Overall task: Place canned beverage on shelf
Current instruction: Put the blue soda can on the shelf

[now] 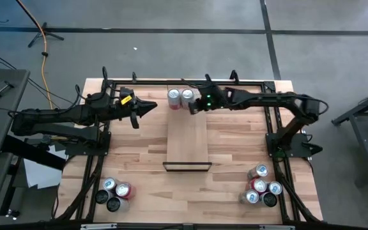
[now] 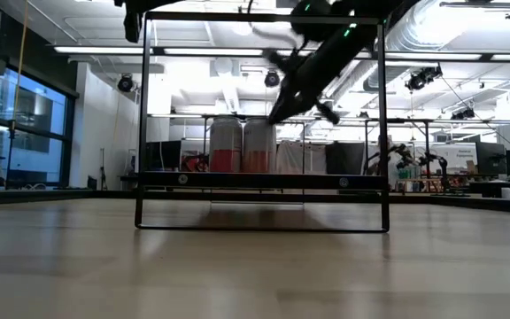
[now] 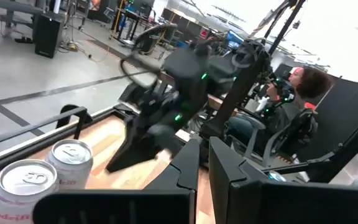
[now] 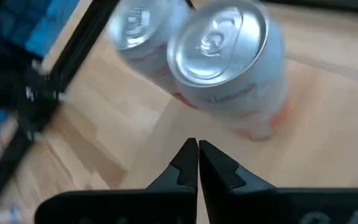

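Observation:
Two silver-and-pink cans (image 1: 173, 96) (image 1: 187, 96) stand upright side by side on the far end of the shelf (image 1: 187, 137), a narrow light-wood plank with a black frame (image 1: 187, 167) at its near end. The low view shows both cans (image 2: 226, 144) (image 2: 258, 144) on the raised shelf (image 2: 264, 180). My right gripper (image 1: 191, 110) (image 4: 197, 163) is shut and empty. It slants down just to the near right of the right-hand can (image 4: 229, 56) without touching it. My left gripper (image 1: 153, 107) (image 3: 204, 162) is shut and empty, held level to the left of the shelf.
Several more cans stand in a cluster at the table's near left (image 1: 115, 193) and another at its near right (image 1: 262, 188). A black metal frame (image 1: 107, 83) runs around the table's edges. A person (image 3: 303, 87) sits beyond the table in the left wrist view.

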